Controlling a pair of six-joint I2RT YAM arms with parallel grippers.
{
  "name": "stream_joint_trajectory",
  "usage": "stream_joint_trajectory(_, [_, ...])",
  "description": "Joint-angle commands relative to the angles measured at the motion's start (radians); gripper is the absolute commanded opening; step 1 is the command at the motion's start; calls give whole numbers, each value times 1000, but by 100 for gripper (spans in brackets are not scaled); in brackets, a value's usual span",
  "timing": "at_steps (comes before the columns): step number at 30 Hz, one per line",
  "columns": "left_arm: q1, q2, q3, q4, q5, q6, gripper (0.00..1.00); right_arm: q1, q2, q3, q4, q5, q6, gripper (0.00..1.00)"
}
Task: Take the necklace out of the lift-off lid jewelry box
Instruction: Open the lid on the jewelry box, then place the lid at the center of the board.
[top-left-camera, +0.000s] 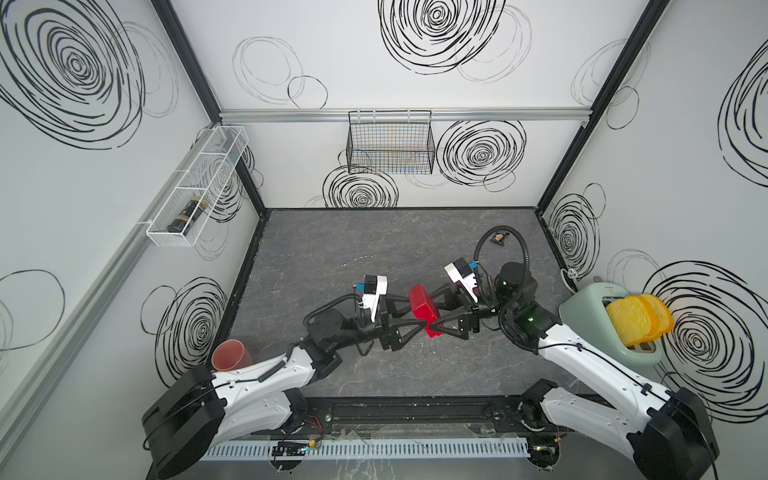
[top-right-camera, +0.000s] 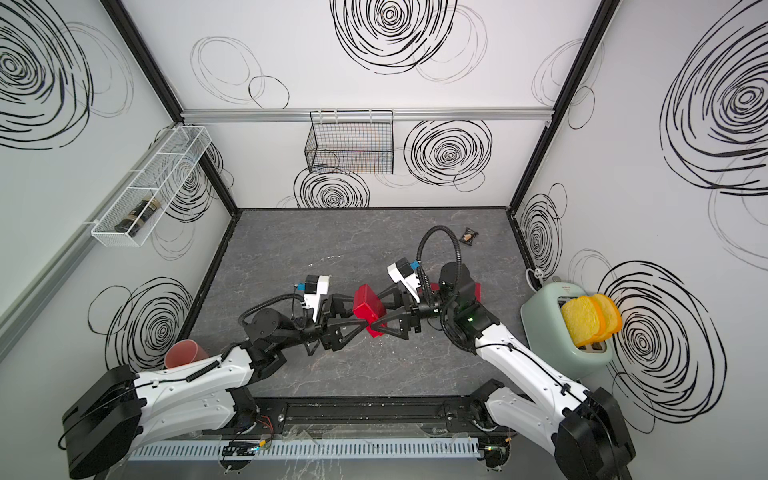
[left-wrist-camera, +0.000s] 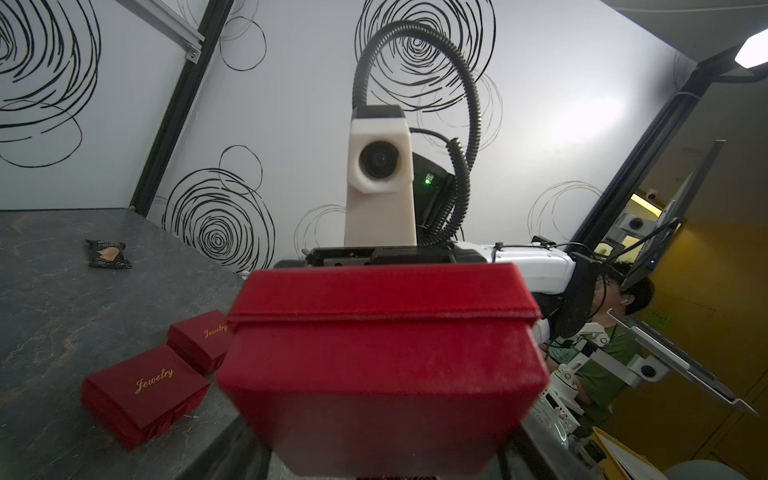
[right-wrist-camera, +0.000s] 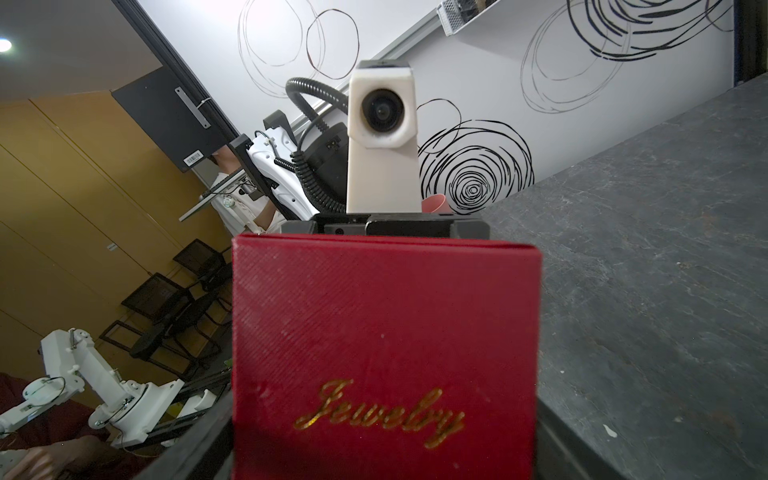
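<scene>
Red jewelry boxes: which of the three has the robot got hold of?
The tilted box between the left fingers and right fingers. The other two boxes lie flat on the table, side by side, gold lettering up, untouched.

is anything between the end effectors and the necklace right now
yes: the red textured jewelry box is closed, and its lid with gold lettering sits on the base, so the necklace is hidden. the right end effector grips the box and the left end effector straddles it.
</scene>
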Motion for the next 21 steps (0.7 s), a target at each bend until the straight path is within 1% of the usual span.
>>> stream_joint_trajectory(1, [36, -46, -28, 68, -13, -8, 68, -51, -51, -19, 41, -21, 25, 72])
stream_joint_trajectory(6, [80, -74, -59, 86, -1, -36, 66, -89, -99, -29, 0, 10, 24, 73])
stream_joint_trajectory(9, [106, -96, -73, 84, 7, -45, 65, -114, -122, -28, -63, 79, 10, 73])
stream_joint_trajectory(10, [114, -105, -77, 81, 11, -47, 65, -115, -130, -24, -110, 138, -6, 72])
stream_joint_trajectory(14, [141, -142, -93, 56, 18, -50, 64, -91, -133, -45, -245, 470, -90, 68])
stream_joint_trajectory(15, [145, -148, -96, 52, 21, -49, 64, -81, -122, -41, -287, 535, -106, 68])
stream_joint_trajectory(17, [153, -162, -99, 40, 28, -46, 64, -49, -68, -33, -371, 670, -121, 67])
stream_joint_trajectory(19, [155, -175, -99, 21, 37, -37, 64, -2, -10, -29, -414, 804, -120, 67])
stream_joint_trajectory(21, [155, -185, -99, -1, 39, -25, 65, 47, 53, -25, -432, 897, -118, 68])
